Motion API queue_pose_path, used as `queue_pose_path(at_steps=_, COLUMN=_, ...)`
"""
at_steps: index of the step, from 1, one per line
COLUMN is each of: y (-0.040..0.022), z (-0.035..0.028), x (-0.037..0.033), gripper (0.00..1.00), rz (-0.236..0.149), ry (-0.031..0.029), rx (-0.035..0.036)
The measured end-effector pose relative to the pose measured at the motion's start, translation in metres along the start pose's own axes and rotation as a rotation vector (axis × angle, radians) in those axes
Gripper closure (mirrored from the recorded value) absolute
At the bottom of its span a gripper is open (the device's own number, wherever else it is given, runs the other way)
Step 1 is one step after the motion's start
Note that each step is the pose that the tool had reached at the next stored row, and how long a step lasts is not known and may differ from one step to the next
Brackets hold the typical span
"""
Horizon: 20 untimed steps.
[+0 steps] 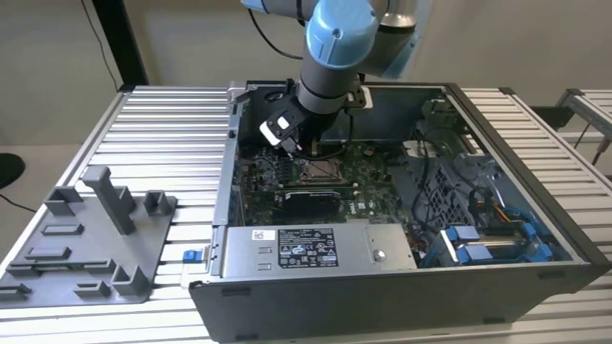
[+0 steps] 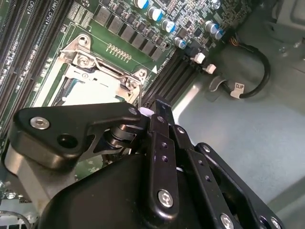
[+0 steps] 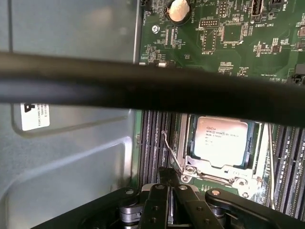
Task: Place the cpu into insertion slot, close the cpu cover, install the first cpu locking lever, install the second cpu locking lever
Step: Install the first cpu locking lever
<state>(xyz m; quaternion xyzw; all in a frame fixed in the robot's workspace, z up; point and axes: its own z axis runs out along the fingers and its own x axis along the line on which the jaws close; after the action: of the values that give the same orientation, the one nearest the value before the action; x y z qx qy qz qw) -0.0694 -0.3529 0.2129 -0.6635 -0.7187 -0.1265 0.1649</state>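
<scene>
The arm is reaching down into the open computer case (image 1: 535,279) on the ribbed table (image 1: 163,143), and the end effector (image 1: 298,147) is hanging just above the green motherboard (image 1: 368,175), right beside the insertion slot (image 1: 322,169). In the first wrist view the cpu (image 3: 221,140) is sitting flat in that slot, silvery top up, with the cpu cover (image 3: 217,168) lying closed around it, its frame edging the chip. A thin locking lever (image 3: 170,153) is slanting up from the cover's near corner beside the black memory slots (image 3: 153,143); a second thin rod (image 3: 270,164) is running along the far side, partly cut off. A thick black bar is crossing that view, hiding the cover's upper edge. In the second wrist view the end effector's black linkage (image 2: 157,143) is blocking most of the socket, and its fingertips are together beside the socket, so it is closed. A grey power-supply box (image 1: 311,247) is sitting at the case's near side.
</scene>
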Motion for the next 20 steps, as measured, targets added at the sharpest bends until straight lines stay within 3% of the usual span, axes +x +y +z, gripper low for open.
queue_pose_path(at_steps=20, y=0.0002, z=0.0129, x=-0.0057, gripper=1.00, rz=-0.004, ry=-0.0008, rx=-0.0082)
